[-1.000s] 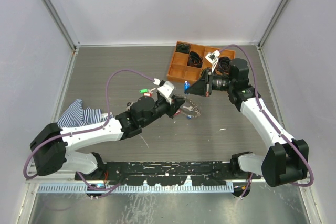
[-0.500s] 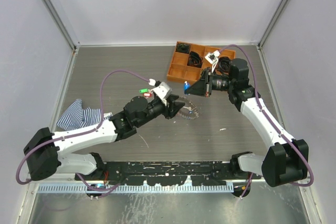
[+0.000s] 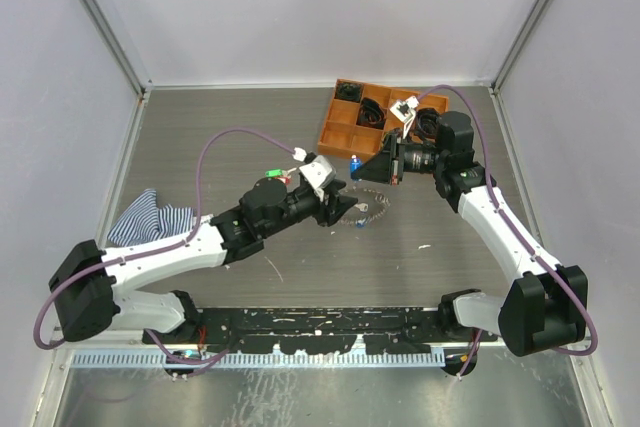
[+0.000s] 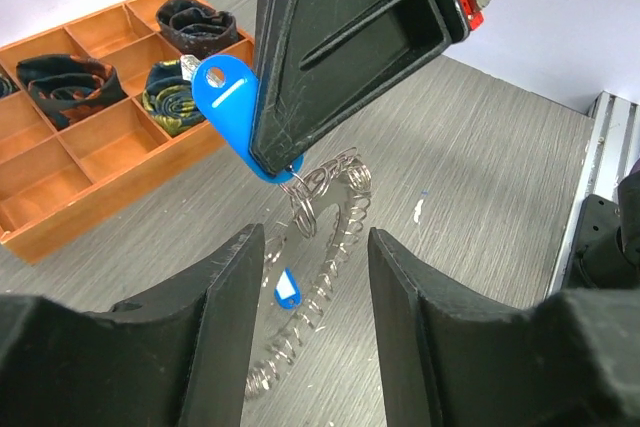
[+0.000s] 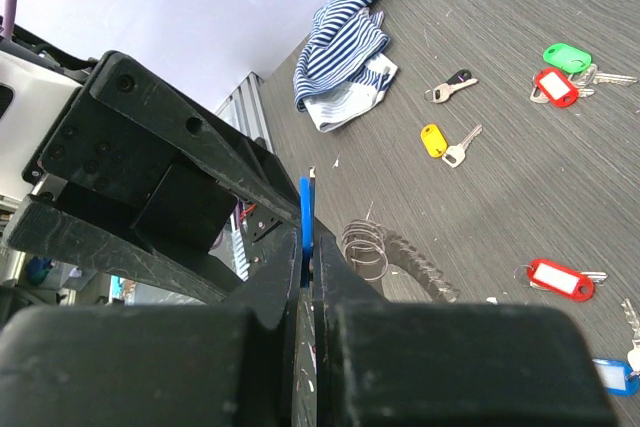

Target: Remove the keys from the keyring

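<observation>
Keyring: thin grey metal loop fringed with small links (image 4: 325, 212), mid-table between the two claws; its upper end hangs from a blue plastic key tag (image 4: 228, 109), and its lower end trails down toward the grey table (image 4: 500, 147).
Hidden: from above, the left claw (image 3: 347, 207) covers part of the loop. The blue tag's key is almost wholly out of sight behind the tag. The right wrist view shows the tag edge-on only, as a thin blue line. How much of the loop rests on the table cannot be told.
Right claw (image 5: 306, 282): clenched on the blue tag's lower edge, just above the loop.
Left claw: released, fingers (image 4: 235, 287) apart, the loop in the gap ahead of them, grasping nothing.
Loose keys: yellow-tagged key (image 5: 440, 142), green-tagged key (image 5: 570, 57) and two red-tagged keys (image 5: 555, 87), apart from the loop.
Nearby: orange compartment tray (image 4: 60, 217); blue-white striped cloth (image 5: 345, 42).
</observation>
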